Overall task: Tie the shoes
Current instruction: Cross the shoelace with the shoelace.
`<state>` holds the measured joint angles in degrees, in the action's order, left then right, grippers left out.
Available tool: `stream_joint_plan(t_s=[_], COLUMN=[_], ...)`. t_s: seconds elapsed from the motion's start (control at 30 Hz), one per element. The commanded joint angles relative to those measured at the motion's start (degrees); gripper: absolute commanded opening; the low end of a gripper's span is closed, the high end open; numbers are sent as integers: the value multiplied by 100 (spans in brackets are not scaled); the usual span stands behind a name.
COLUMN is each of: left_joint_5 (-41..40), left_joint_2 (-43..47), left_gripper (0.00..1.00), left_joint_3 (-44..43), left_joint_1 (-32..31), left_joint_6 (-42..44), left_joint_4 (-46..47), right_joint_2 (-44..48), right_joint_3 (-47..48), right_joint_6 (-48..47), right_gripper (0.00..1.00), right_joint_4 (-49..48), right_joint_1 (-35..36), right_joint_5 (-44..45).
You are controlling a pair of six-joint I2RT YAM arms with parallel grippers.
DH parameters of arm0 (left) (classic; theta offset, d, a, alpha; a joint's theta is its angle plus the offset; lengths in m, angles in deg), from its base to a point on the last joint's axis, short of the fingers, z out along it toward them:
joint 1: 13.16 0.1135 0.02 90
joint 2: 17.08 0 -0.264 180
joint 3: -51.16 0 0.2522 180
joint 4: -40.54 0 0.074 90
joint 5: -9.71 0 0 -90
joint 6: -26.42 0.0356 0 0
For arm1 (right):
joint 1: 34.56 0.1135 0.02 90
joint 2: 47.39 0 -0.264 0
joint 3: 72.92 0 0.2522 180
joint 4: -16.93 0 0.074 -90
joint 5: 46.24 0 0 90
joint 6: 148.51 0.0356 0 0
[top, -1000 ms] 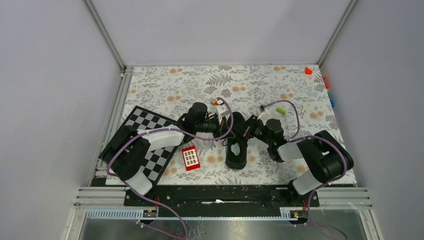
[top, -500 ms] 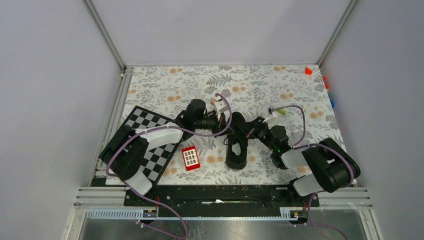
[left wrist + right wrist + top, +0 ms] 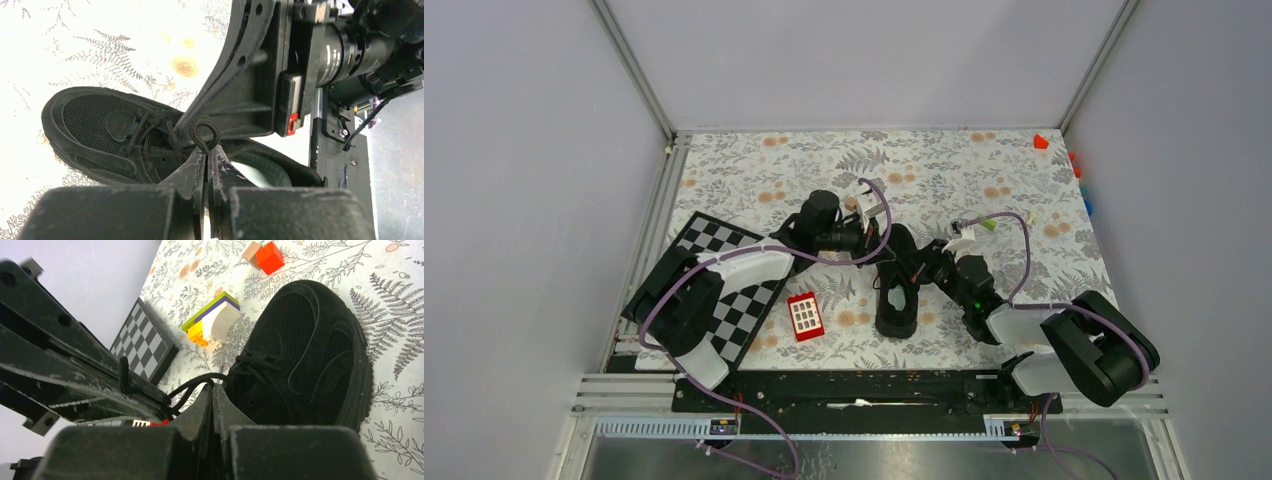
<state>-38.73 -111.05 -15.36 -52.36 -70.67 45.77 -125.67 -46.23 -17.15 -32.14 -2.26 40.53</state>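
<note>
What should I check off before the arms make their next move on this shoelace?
1. Left end effector shut on the lace loop: ok.
2. Right end effector shut on the lace: ok.
3. Shoe sole-down on the table: ok.
4. Knot formed: cannot tell.
5. End effectors clear of each other: cannot tell.

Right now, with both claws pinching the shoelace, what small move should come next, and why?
Probably draw the two apart sideways. The left gripper is shut on a lace loop and the right gripper on a lace strand, tips close together above the sneaker, so pulling should tighten the lacing.
</note>
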Motion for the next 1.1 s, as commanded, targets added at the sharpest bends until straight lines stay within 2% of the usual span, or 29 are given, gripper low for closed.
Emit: stream_joint_plan(t_s=[0.0, 0.27, 0.43, 0.93, 1.07], left_joint_5=[-15, 13, 62, 144, 176], left_joint_2=[-28, -51, -22, 38, 80], left_gripper=[0, 0, 0, 0, 0], left_joint_3=[-321, -350, -317, -262, -237], left_joint_1=[44, 50, 51, 53, 51], left_joint_6=[-31, 10, -2, -58, -55], left_joint_4=[158, 140, 212, 378, 365], right_joint_2=[258, 449, 129, -251, -578], right_joint_3=[226, 335, 659, 1028, 1110], right_joint_6=[-320, -423, -385, -219, -85], right_gripper=[0, 0, 0, 0, 0], right_joint_4=[358, 606, 646, 1285, 963], right_joint_1=[207, 350, 396, 462, 462], right_joint_5=[362, 354, 62, 52, 111])
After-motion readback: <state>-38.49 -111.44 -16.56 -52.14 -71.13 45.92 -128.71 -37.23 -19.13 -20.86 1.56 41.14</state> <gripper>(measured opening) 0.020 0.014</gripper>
